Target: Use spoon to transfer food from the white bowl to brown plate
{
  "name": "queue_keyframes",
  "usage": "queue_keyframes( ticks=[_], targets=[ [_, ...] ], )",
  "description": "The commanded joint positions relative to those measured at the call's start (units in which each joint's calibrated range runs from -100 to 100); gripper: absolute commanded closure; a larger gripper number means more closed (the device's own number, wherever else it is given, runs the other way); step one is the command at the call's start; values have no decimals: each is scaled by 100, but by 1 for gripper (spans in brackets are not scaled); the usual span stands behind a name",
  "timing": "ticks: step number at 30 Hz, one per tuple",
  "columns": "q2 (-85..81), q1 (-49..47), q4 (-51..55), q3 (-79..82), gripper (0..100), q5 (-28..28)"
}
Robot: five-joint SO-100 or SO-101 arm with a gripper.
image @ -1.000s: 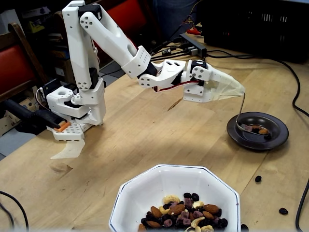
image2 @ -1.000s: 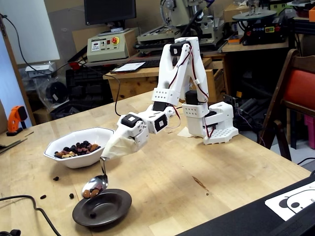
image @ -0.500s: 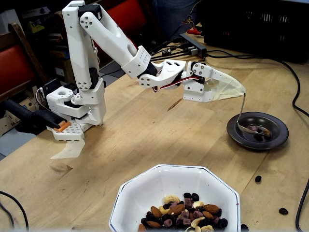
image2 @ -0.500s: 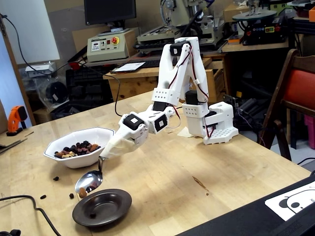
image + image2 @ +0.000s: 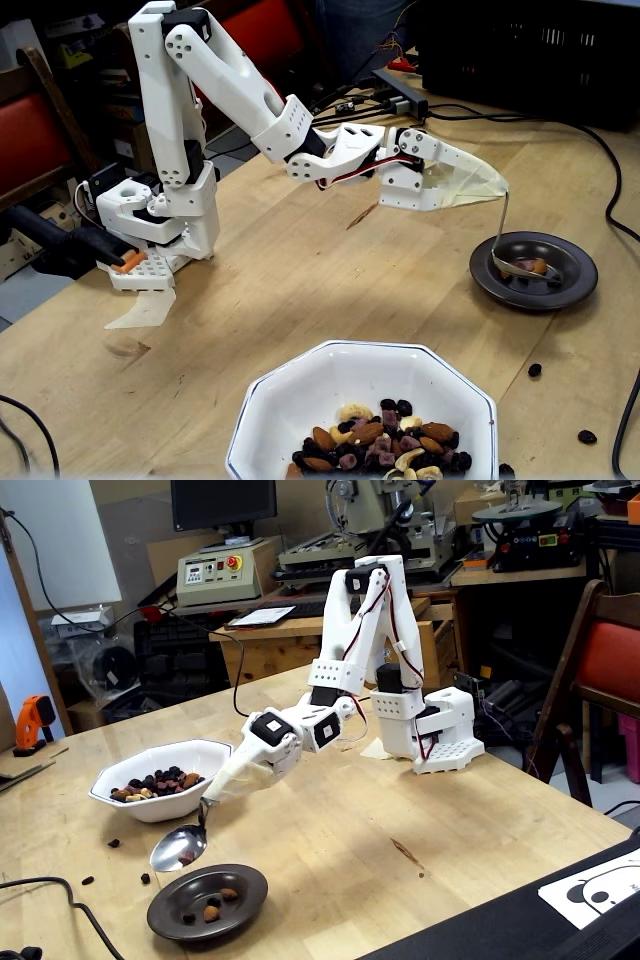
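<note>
My gripper (image 5: 494, 191) (image 5: 213, 800) is wrapped in a pale cover and shut on the thin handle of the spoon (image 5: 503, 240). In a fixed view the shiny spoon (image 5: 178, 848) hangs tilted and empty just above the far-left rim of the brown plate (image 5: 255, 895). A few nuts and a raisin, part of the food (image 5: 212, 912), lie in the plate's well. In the other fixed view the brown plate (image 5: 562, 296) holds an almond (image 5: 540, 265) beside the spoon tip. The white bowl (image 5: 300, 375) (image 5: 195, 752) holds the mixed food (image 5: 380, 440) (image 5: 155, 782).
Loose raisins (image 5: 535, 370) (image 5: 587, 436) lie on the wood between bowl and plate, and more raisins (image 5: 113, 842) lie below the bowl. The arm's base (image 5: 160, 230) (image 5: 440, 735) is clamped to the table. Black cables (image 5: 612, 205) (image 5: 60, 900) run along the edges.
The wrist rolled and the spoon tipped. The nuts that lay in the spoon have slid off into the brown plate, and the spoon now shows empty.
</note>
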Motion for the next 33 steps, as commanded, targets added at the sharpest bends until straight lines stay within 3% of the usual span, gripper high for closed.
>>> queue_keyframes(
  ticks=[1,11,33],
  targets=[
    [-161,-61,-150,-321,97,269],
    [-169,-61,-150,-321,97,723],
    [-187,-417,-150,-321,97,869]
  ],
)
